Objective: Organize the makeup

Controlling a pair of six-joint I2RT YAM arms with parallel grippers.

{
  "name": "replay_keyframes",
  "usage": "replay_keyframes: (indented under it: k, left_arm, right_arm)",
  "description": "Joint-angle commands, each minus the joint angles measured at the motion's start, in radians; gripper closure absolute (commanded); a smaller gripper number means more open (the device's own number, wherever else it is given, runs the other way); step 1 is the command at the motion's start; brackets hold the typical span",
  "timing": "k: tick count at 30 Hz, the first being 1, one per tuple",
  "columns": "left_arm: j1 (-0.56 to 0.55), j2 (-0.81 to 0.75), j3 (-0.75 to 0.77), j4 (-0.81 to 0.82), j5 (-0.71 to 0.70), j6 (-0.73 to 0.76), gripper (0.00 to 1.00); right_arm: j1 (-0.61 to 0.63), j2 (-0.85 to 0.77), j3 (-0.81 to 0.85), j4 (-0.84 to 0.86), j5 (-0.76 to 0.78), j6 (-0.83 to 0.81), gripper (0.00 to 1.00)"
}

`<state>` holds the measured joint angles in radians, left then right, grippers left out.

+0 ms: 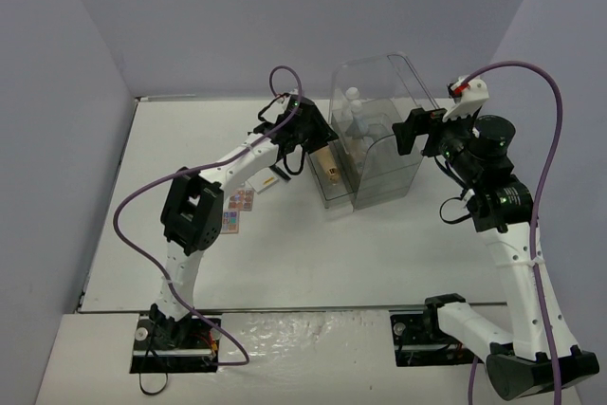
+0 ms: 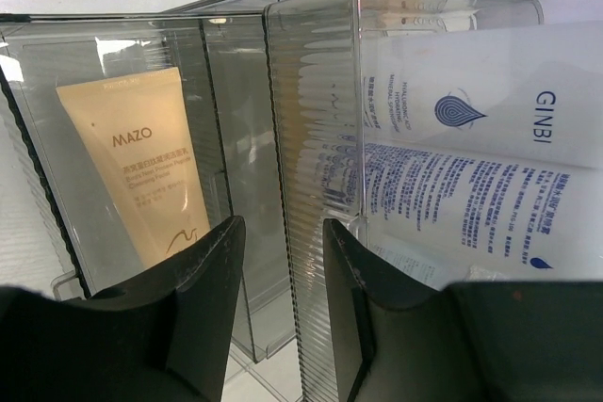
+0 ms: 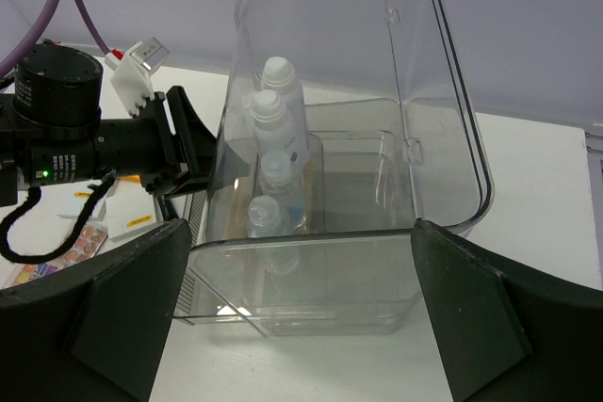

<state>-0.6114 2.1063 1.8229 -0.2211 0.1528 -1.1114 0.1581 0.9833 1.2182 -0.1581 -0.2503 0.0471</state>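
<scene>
A beige tube (image 2: 137, 157) lies in the left compartment of the clear case (image 1: 379, 92); it also shows in the top view (image 1: 330, 170). White bottles (image 3: 278, 110) stand in a row inside the case, close in the left wrist view (image 2: 490, 138). A multicolour eyeshadow palette (image 1: 237, 208) lies on the table to the left. My left gripper (image 2: 280, 228) is open at the case's left side, with a ribbed clear wall between its jaws. My right gripper (image 3: 301, 308) is open wide and empty, facing the case's right side.
The case's curved clear lid (image 3: 433, 91) is raised. Small white flat items with orange marks (image 3: 127, 223) lie by the palette (image 3: 71, 249) on the white table (image 1: 303, 263). Grey walls close in the back and sides.
</scene>
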Motion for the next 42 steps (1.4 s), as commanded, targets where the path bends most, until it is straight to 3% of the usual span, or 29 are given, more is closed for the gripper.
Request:
replay_keyframes:
  k: [1,5,11,15,20,28,42]
  left_arm:
    - [-0.002,-0.084,0.032,0.041,0.004,0.034,0.65]
    - [0.025,-0.155,0.009,-0.053,-0.036,0.141,0.64]
    - [0.116,-0.259,-0.086,-0.264,-0.157,0.380,0.54]
    - [0.206,-0.267,-0.150,-0.297,-0.158,0.429,0.51]
    - [0.237,-0.215,-0.192,-0.258,-0.108,0.405,0.51]
    - [0.233,-0.072,-0.115,-0.214,-0.038,0.296,0.51]
    - [0.199,0.041,-0.074,-0.220,-0.072,0.201,0.51]
  right_arm:
    - [0.006,-0.006,0.012,0.056,0.003,-0.010,0.00]
    - [0.006,-0.007,0.008,0.057,0.004,-0.012,0.00]
    - [0.006,-0.004,0.001,0.055,0.008,-0.015,0.00]
    - [0.008,-0.002,-0.002,0.057,0.008,-0.016,0.00]
    - [0.006,0.005,-0.003,0.057,0.008,-0.015,0.00]
    - [0.006,-0.003,-0.002,0.048,0.015,-0.013,0.00]
    - [0.006,-0.015,-0.012,0.042,0.020,-0.016,0.00]
